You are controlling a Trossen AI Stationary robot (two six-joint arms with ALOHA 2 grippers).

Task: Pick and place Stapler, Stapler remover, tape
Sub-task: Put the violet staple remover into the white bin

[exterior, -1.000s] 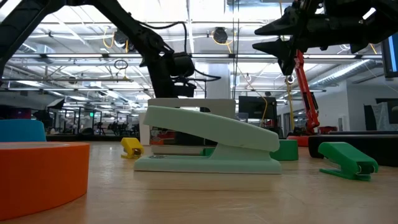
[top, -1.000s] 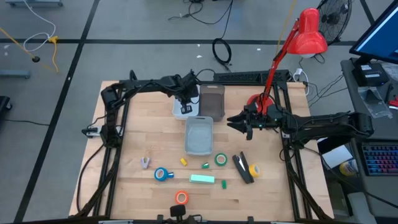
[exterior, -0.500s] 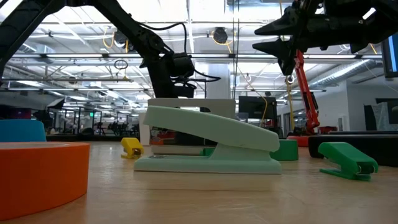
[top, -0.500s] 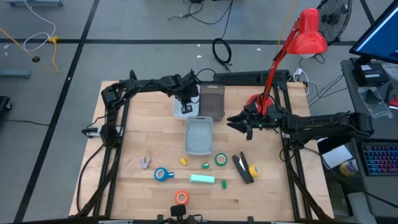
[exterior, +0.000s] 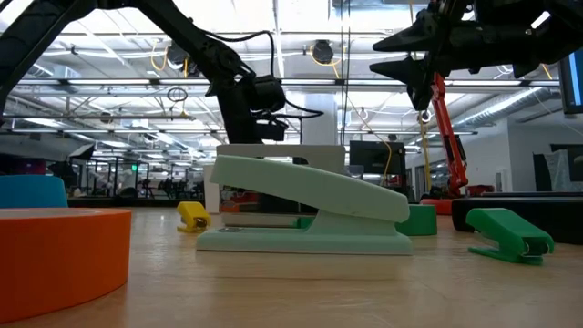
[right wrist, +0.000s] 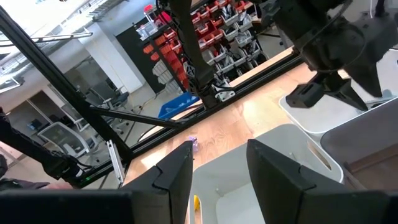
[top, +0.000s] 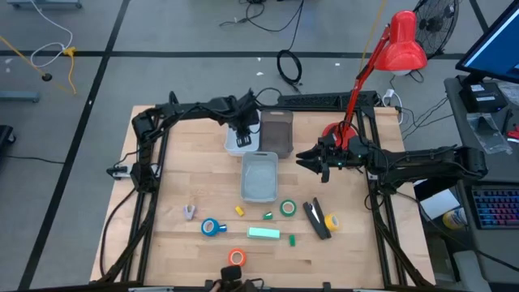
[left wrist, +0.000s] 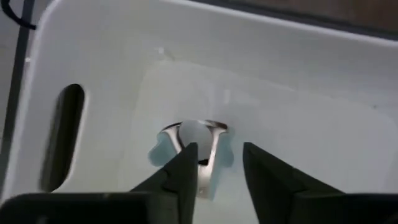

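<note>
My left gripper point(top: 242, 136) hangs open over the white bin point(top: 235, 148) at the table's far middle, pointing steeply down. Under its fingertips point(left wrist: 221, 165) a pale blue stapler remover point(left wrist: 165, 144) with metal jaws lies on the bin's floor. Whether a finger touches it, I cannot tell. The mint stapler point(top: 263, 234) and a black stapler point(top: 316, 219) lie on the near half of the table. So do the blue point(top: 212, 227), orange point(top: 236, 257), green point(top: 288, 208) and yellow tape point(top: 331, 221). My right gripper point(top: 302, 160) waits open and level, high above the table's right half.
A dark bin point(top: 276, 134) stands right of the white one, and a grey bin point(top: 259, 177) stands nearer. A lilac remover point(top: 189, 212) and small yellow point(top: 240, 210) and green pieces point(top: 267, 216) lie among the tapes. A red lamp point(top: 403, 45) stands at the far right.
</note>
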